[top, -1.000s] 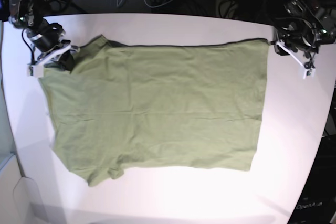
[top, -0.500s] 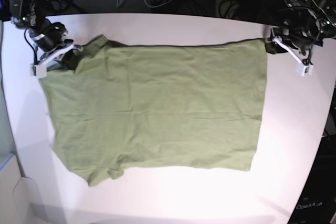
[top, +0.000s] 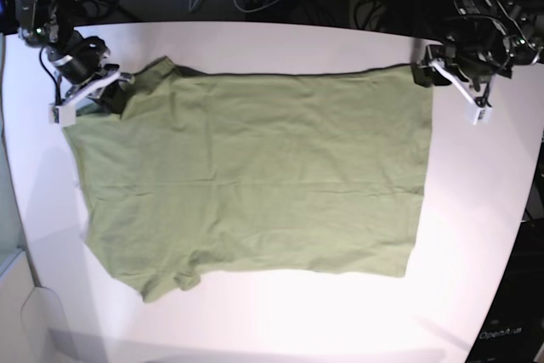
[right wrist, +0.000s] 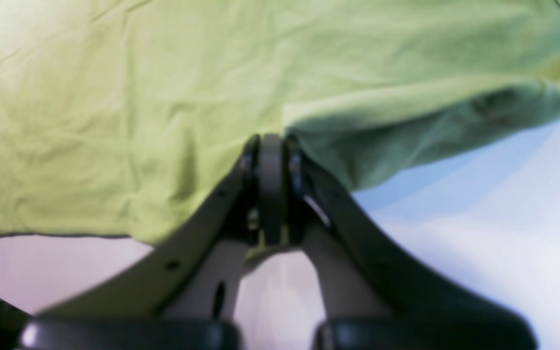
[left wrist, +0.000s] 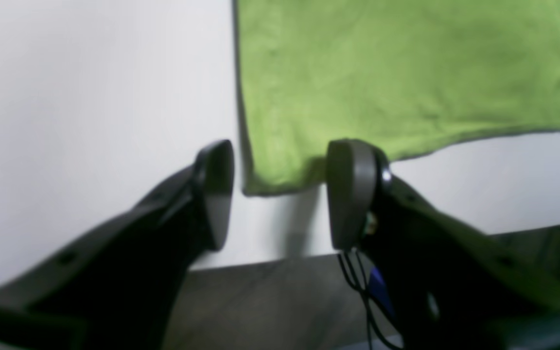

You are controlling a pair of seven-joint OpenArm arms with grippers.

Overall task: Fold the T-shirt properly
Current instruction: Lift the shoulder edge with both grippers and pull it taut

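The olive-green T-shirt [top: 255,172] lies spread flat on the white counter [top: 476,235], lightly wrinkled, with one short sleeve at the near side of the base view and the other at the far side by the right arm. In the right wrist view the T-shirt [right wrist: 114,97] fills the space ahead of the jaws, and a raised fold of the cloth runs off to one side of them, lifted off the counter [right wrist: 455,233] with shadow beneath it. The right gripper [top: 93,91] has its jaws clenched on that sleeve-end edge; in its own view the right gripper [right wrist: 271,160] shows both fingers pressed together with green cloth caught between and below them. At the opposite end, the hem corner of the T-shirt [left wrist: 382,73] sits between the jaws of the left gripper [left wrist: 280,194]: the corner's tip lies in the gap, close to the finger on the left of the wrist view, while the other finger [left wrist: 350,189] overlaps the hem's edge from above. Those jaws stand released, partly open, with the bare counter [left wrist: 90,97] showing between them; whether either finger touches the cloth cannot be told. In the base view the left gripper [top: 450,78] sits just at the far hem corner, near the counter's edge.
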